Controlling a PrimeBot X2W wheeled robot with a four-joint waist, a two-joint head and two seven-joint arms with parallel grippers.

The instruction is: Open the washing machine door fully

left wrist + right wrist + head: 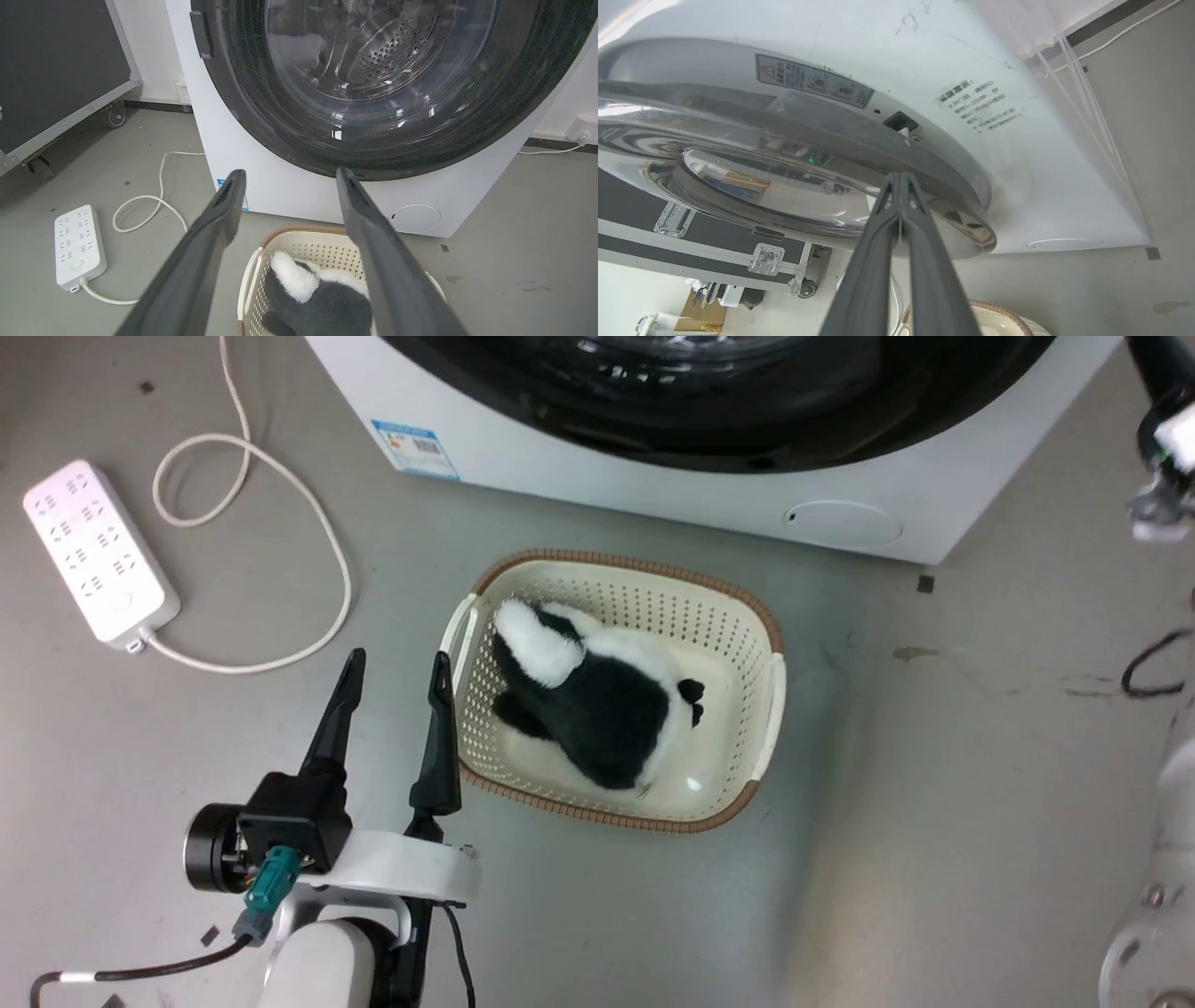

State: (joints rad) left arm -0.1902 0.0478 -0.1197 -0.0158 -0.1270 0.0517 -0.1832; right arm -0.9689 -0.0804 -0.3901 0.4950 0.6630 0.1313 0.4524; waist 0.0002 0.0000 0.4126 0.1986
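Note:
The washing machine door [709, 420] is a glossy black disc with a clear glass bowl [373, 51], set in the white machine [653, 485]. In the right wrist view the door [784, 196] stands slightly ajar, with a narrow gap to the white front [971, 56] that bares a warning sticker and the latch. My right gripper [901, 175] is shut, empty, its tips against the door's edge just below the latch. My left gripper [398, 660] hangs open and empty over the floor, left of the basket, pointing at the door [289, 135].
A cream basket [635, 563] holding a black-and-white plush toy [597, 700] sits on the floor right before the machine. A white power strip [98, 551] and its looping cord [308, 513] lie at the left. A black wheeled case [56, 70] stands further left.

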